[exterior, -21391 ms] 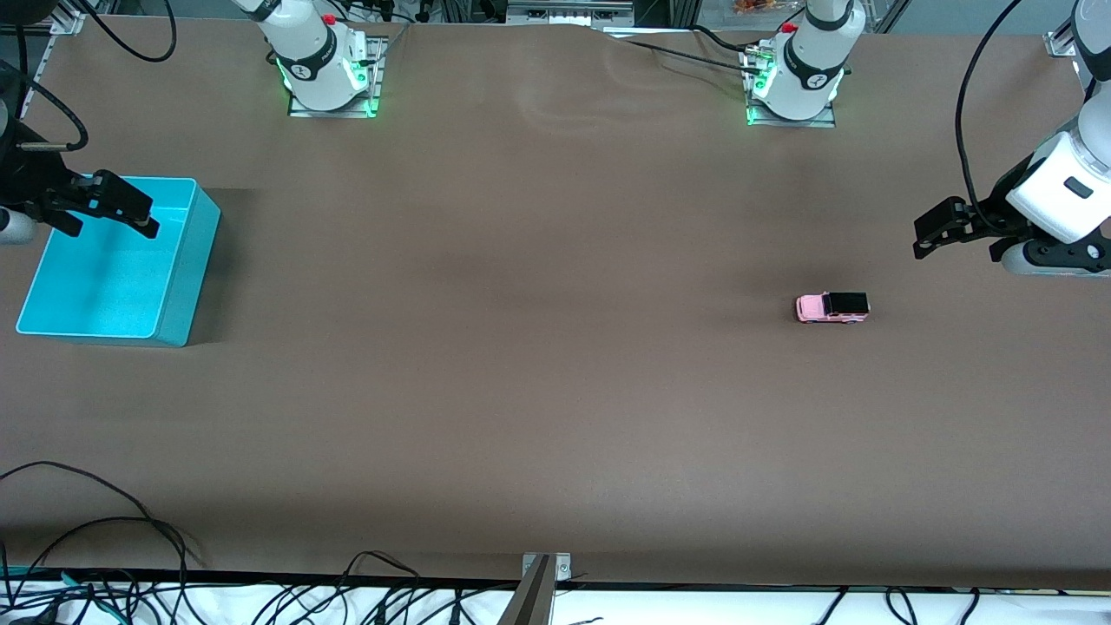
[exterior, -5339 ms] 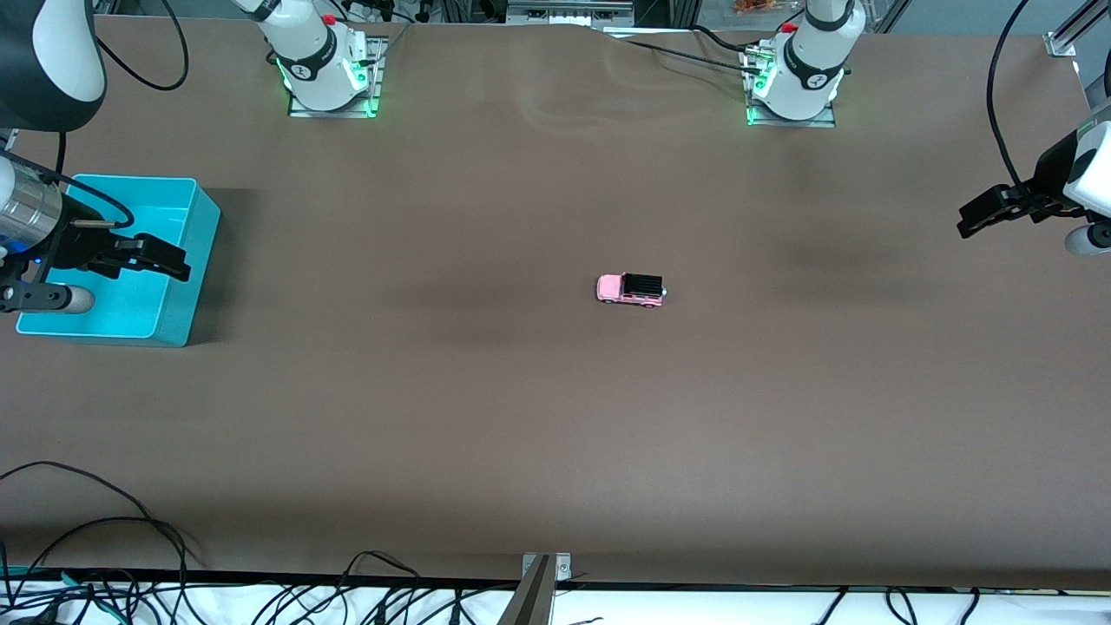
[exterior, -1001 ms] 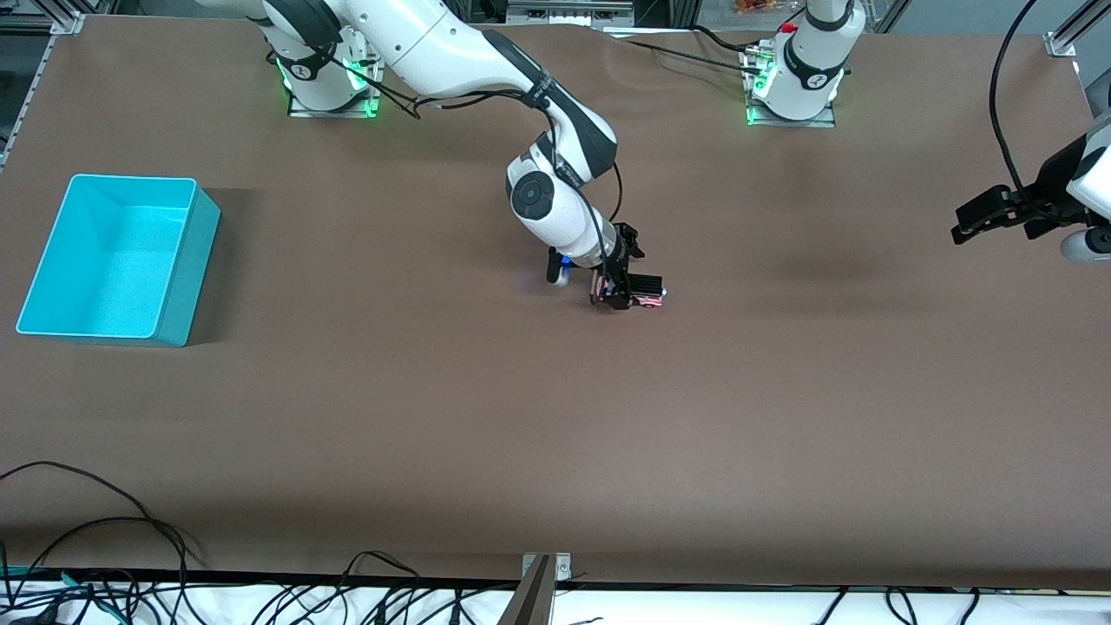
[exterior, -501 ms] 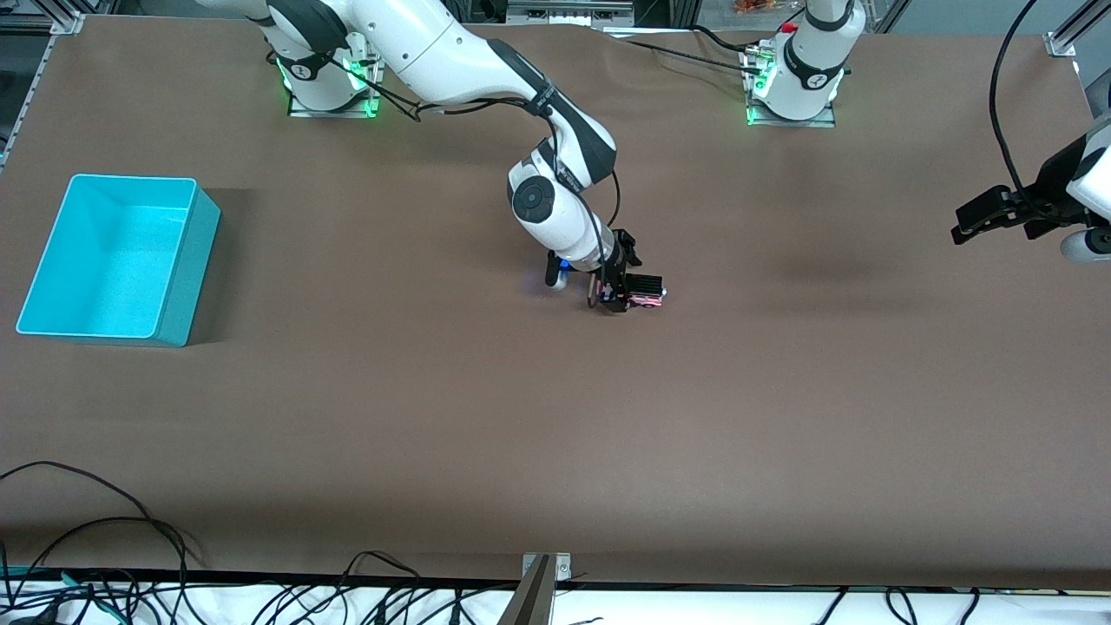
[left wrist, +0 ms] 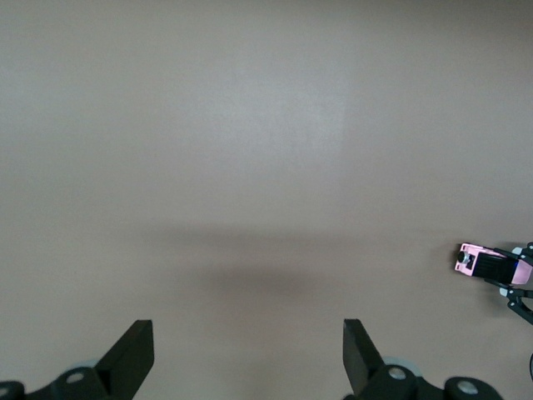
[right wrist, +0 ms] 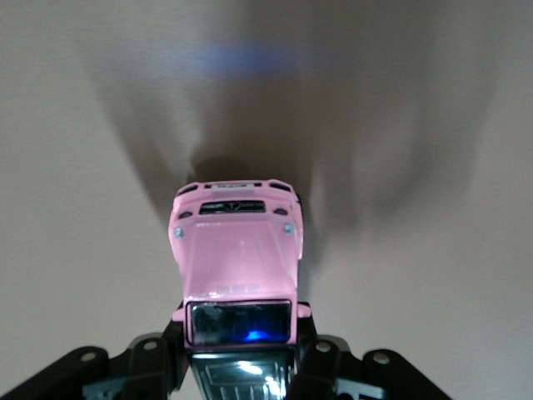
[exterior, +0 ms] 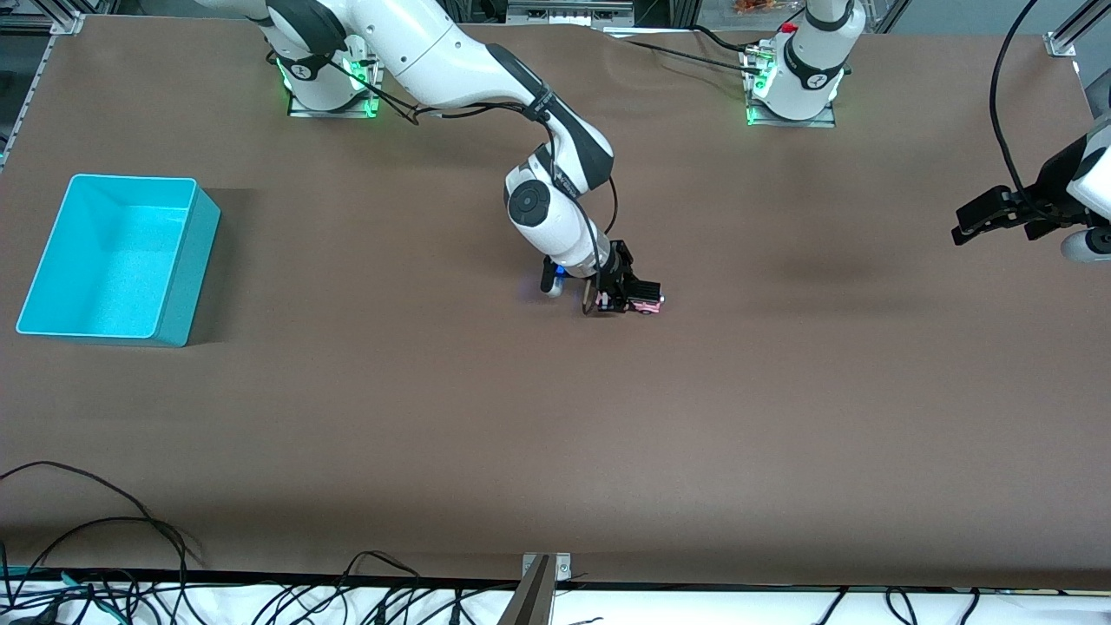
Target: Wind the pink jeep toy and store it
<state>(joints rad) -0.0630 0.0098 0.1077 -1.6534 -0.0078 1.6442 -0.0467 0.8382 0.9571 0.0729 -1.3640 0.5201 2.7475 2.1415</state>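
The right hand (exterior: 618, 297) has just clamped shut on the jeep (exterior: 643, 301). A second ago its fingers stood wide around the toy; now they pinch its sides, and the arm has shifted a touch, nose end of the car hidden under the wrist in the front view. The right wrist view confirms it: pink hood and windshield of the jeep (right wrist: 237, 262) sticking out from between the 2 black fingers (right wrist: 162, 354), wheels on the desk (exterior: 555, 434), or so it looks.

The jeep sits near the middle of the desk, about level with the bin (exterior: 187, 286), which stands well apart from it at the right arm's end, near that edge. It rolled here from the left arm's end earlier in the run, so the winding looks done and this is the pickup for storage, by my read.

The left hand (left wrist: 248, 358) waits over the left arm's edge of the desk, fingers spread wide, nothing between them; the jeep shows small in its view (left wrist: 491, 264).

Next comes a lift and a long carry to the bin. The risk: a small, smooth body, gripped toward the rear, could pivot or slip on the way.
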